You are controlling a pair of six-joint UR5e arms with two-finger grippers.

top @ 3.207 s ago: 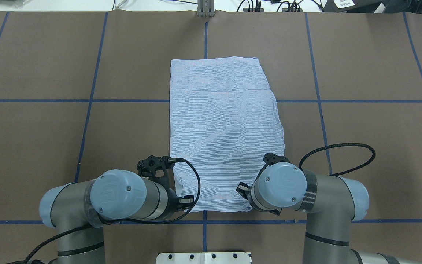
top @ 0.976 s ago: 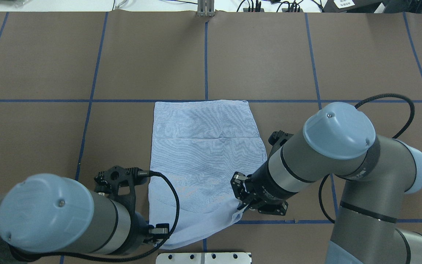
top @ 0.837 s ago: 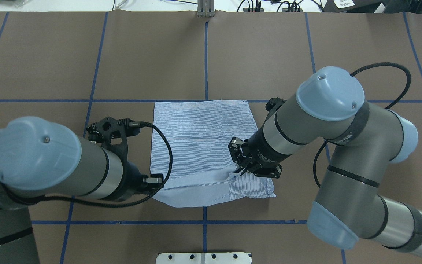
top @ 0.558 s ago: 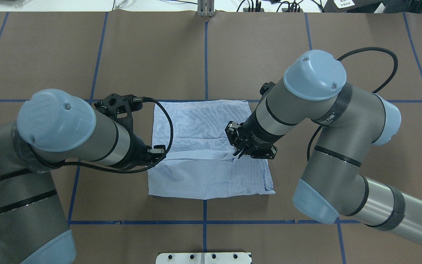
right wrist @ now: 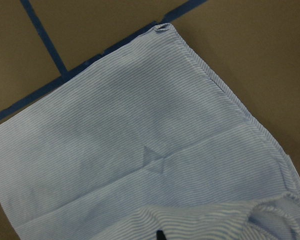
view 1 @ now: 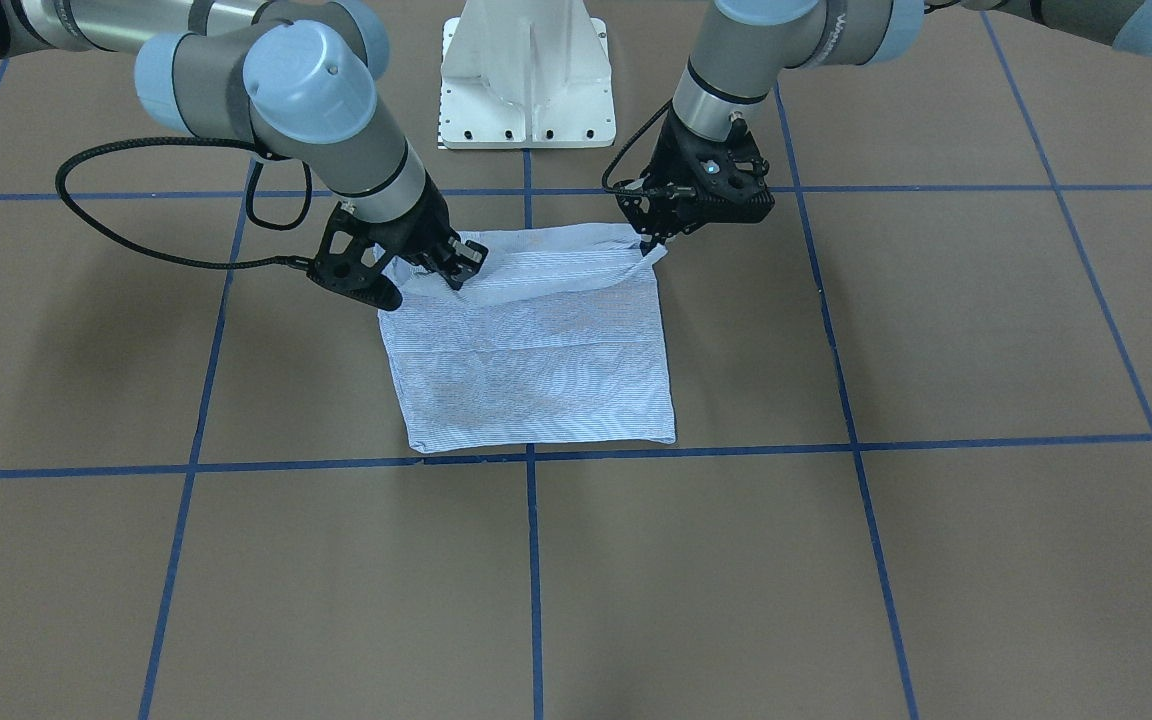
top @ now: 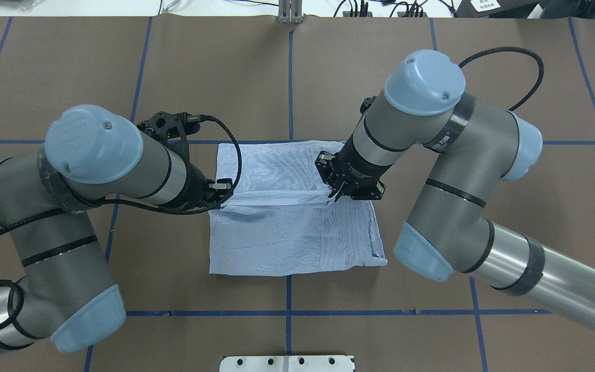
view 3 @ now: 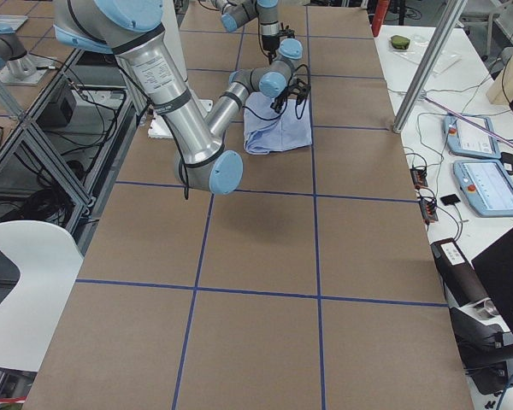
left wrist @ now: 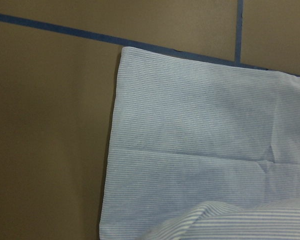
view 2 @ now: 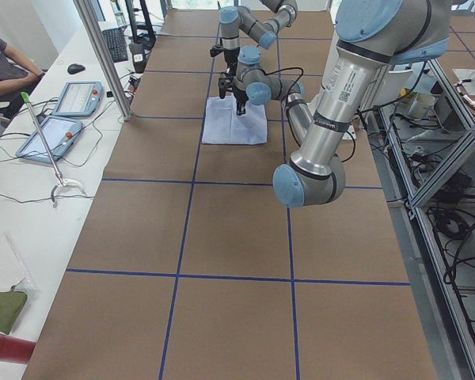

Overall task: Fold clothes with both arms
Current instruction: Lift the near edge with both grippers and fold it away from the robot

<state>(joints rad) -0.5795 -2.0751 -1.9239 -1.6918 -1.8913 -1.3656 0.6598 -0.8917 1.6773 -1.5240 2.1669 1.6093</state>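
Note:
The light blue striped shirt (top: 297, 235) lies folded on the brown table, its near edge lifted and doubled over toward the far edge. My left gripper (top: 222, 202) is shut on the left corner of that lifted edge. At the right corner my right gripper (top: 334, 195) is shut on the cloth too. In the front view the right gripper (view 1: 444, 272) pinches the shirt (view 1: 536, 370) on the view's left and the left gripper (view 1: 654, 243) on the view's right. Both wrist views show the flat lower layer of the shirt (left wrist: 200, 135) (right wrist: 140, 150) with the held fold at the bottom.
Blue tape lines (top: 290, 77) cross the brown table. The white base plate (top: 287, 363) (view 1: 526, 70) sits at the robot's edge. A side bench holds tablets (view 2: 59, 131) with a seated person (view 2: 4, 59) nearby; more tablets (view 3: 487, 184) lie opposite.
Both grippers first dragged the shirt toward the robot by its near corners. They then carried that near edge up and away from the robot, laying it over the far part.

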